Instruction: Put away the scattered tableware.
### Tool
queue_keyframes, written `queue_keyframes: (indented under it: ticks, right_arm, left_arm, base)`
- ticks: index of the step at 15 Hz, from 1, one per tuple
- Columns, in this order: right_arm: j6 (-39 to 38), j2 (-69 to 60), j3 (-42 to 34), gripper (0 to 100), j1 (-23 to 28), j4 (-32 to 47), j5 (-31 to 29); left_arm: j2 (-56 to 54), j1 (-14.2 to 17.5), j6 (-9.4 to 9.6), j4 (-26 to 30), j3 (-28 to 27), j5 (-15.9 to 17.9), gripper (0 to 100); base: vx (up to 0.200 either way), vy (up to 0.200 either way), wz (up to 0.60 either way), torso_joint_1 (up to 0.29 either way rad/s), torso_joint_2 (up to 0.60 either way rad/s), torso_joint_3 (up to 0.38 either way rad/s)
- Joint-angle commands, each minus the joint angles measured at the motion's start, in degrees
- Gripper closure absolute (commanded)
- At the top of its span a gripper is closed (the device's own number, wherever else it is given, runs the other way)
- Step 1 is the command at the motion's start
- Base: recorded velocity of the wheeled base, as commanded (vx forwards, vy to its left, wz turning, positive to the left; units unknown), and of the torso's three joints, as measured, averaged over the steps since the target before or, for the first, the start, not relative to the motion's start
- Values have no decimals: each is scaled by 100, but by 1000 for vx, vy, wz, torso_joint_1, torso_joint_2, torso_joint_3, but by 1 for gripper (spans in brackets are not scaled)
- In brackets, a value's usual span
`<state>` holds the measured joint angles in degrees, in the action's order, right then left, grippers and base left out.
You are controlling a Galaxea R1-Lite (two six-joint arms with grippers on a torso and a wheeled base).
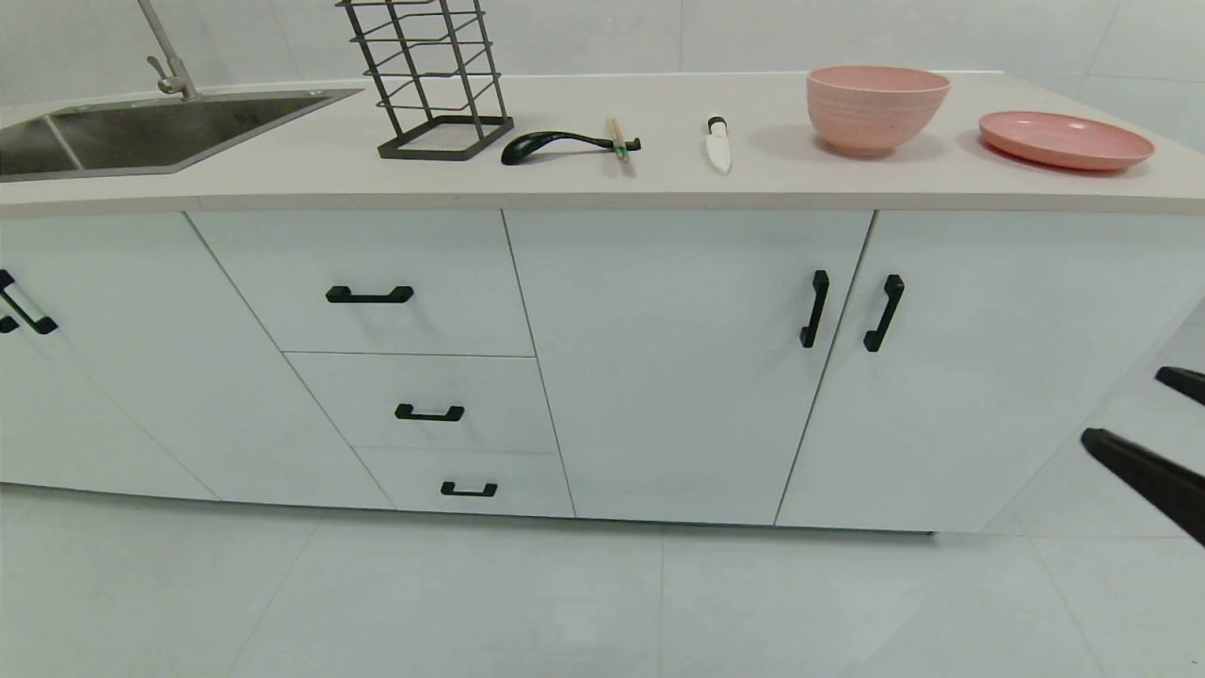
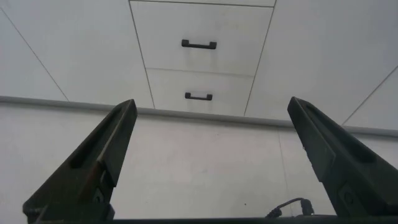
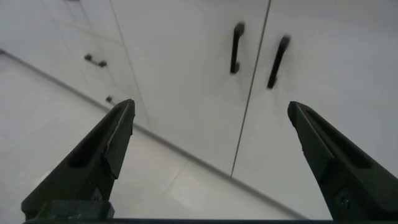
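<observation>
On the white counter (image 1: 584, 184) lie a black spoon (image 1: 555, 145), a pair of chopsticks (image 1: 618, 141) across its handle, and a white knife (image 1: 718, 146). Further right stand a pink bowl (image 1: 875, 107) and a pink plate (image 1: 1066, 139). A black wire rack (image 1: 433, 75) stands left of the spoon. My right gripper (image 1: 1125, 410) hangs low at the right, in front of the cabinet doors, open and empty; its fingers (image 3: 102, 155) frame two door handles (image 3: 236, 48). My left gripper (image 2: 211, 109) is open and empty, pointed at the lower drawers (image 2: 199, 44).
A steel sink (image 1: 141, 127) with a tap sits at the counter's left end. Below are three drawers with black handles (image 1: 369, 295) and cabinet doors with vertical handles (image 1: 815, 308). Grey tiled floor (image 1: 565, 603) spreads in front.
</observation>
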<state>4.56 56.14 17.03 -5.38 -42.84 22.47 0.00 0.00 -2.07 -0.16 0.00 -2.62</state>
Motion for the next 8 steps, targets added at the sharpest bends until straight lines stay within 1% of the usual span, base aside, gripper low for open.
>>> queue_keyframes:
  ticks: [1, 2, 3, 4, 5, 6, 7, 8]
  right_arm:
    - [71, 1101, -446, 0, -122, -489, 30]
    - [80, 1242, -473, 0, -122, -726, 30]
    - [89, 1681, -473, 0, -104, -1394, 21]
    - [89, 2015, -473, 0, -86, -1728, 30]
    - [80, 2296, -446, 0, -69, -1930, 21]
    - [80, 2472, -411, 0, 10, -1992, 30]
    - [80, 2472, -411, 0, 10, -1992, 30]
    - [80, 2666, -270, 0, 81, -2115, 38]
  left_arm:
    - [0, 0, -4, -2, 0, -2, 0]
    - [0, 0, -4, -2, 0, -2, 0]
    - [0, 0, -12, -2, 0, -10, 0]
    - [0, 0, -12, -2, 0, 7, 0]
    - [0, 0, 5, -28, 0, 95, 0]
    - [0, 0, 14, -257, 0, 192, 0]
    - [0, 0, 14, -257, 0, 192, 0]
    - [0, 0, 198, -1294, 0, 385, 0]
  base:
    - [0, 0, 0, 0, 0, 0]
    - [0, 0, 0, 0, 0, 0]
    - [0, 0, 0, 0, 0, 0]
    - [0, 0, 0, 0, 0, 0]
    - [0, 0, 0, 0, 0, 0]
    - [0, 0, 0, 0, 0, 0]
    - [0, 0, 0, 0, 0, 0]
    - [0, 0, 0, 0, 0, 0]
